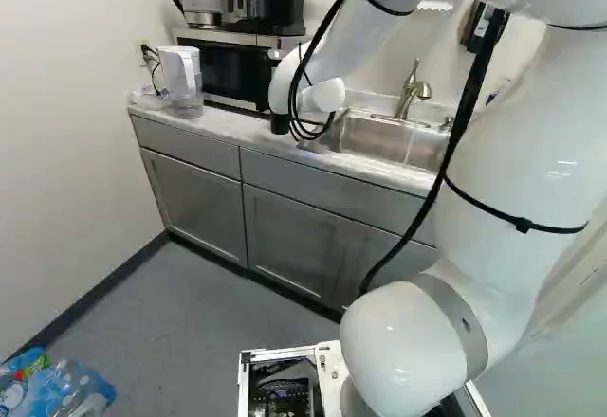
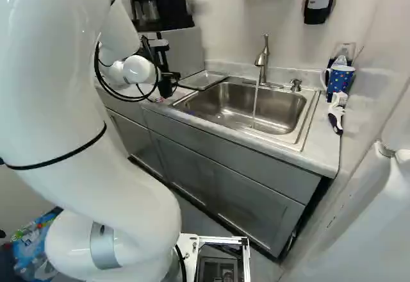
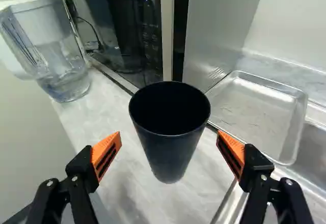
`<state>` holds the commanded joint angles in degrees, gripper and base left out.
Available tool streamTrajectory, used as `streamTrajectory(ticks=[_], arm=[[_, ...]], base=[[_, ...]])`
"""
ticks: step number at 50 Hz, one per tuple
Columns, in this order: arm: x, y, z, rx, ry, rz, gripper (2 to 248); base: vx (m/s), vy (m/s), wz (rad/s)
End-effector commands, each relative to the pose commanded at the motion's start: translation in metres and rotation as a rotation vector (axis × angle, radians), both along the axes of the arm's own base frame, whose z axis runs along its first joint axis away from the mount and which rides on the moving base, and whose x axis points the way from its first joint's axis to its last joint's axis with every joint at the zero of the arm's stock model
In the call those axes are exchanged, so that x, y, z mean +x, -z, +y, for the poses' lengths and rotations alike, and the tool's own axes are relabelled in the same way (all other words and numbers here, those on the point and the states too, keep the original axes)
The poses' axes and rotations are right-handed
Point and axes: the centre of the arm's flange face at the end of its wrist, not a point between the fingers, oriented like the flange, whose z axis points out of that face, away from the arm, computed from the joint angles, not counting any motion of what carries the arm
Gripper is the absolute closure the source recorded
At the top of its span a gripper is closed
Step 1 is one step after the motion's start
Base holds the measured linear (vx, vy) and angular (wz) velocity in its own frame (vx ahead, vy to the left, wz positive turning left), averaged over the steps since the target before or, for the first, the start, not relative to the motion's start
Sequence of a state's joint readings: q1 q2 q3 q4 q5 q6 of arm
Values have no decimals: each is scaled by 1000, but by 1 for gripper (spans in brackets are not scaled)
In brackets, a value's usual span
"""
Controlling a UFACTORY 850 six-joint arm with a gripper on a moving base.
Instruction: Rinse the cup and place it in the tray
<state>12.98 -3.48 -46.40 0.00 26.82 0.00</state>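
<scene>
Tool [image 3: 169,138] stands wide open, empty, facing upright black cup [image 3: 169,152] on the table [image 3: 198,196]. Pick-up step seems in hand; next likely calls for centring, then closing.

Text: none legible | microwave keypad [image 3: 150,42]: marks (too tiny to read)

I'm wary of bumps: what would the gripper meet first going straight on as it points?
Most likely the dark cup, standing on the counter and lined up with the gap of the open gripper, so it may pass inside; how near, I can't tell.
</scene>
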Motion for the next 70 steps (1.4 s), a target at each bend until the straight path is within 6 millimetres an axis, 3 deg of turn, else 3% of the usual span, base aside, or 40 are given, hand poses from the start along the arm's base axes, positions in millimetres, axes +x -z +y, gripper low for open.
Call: streamTrajectory(ticks=[24, 70], arm=[[7, 14, 2, 21, 0, -91, 3], [8, 8, 2, 35, 0, -151, 3]], base=[[0, 0, 0], [0, 0, 0]])
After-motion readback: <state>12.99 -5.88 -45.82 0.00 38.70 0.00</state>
